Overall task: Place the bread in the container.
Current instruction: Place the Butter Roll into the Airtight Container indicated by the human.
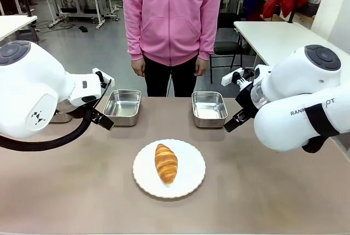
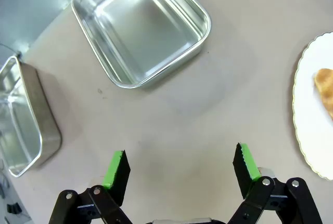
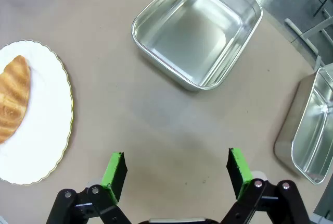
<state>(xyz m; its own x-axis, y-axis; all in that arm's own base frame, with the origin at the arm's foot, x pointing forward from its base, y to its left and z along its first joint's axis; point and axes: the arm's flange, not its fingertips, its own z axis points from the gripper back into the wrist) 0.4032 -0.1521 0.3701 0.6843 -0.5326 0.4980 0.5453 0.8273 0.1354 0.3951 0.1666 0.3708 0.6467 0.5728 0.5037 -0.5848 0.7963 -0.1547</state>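
The bread [image 1: 165, 163], a golden-brown croissant, lies lengthwise on a round white plate [image 1: 188, 176] at the table's near middle. Two shiny steel containers stand beyond it, one to the left [image 1: 122, 106] and one to the right [image 1: 209, 109], both empty. My left gripper [image 1: 103, 119] hovers beside the left container, open over bare table [image 2: 182, 161], with that container [image 2: 140, 28] ahead and the bread's end [image 2: 325, 86] at the right edge. My right gripper [image 1: 232, 123] hangs open [image 3: 177, 166] before the right container [image 3: 197, 36], the bread [image 3: 13, 99] off to its left.
A further identical pan stands at each outer side, one in the left wrist view [image 2: 18, 125] and one in the right wrist view [image 3: 312, 130]. A person in a pink hoodie [image 1: 170, 16] stands at the far edge, hands down. Bare tabletop [image 1: 262, 191] surrounds the plate.
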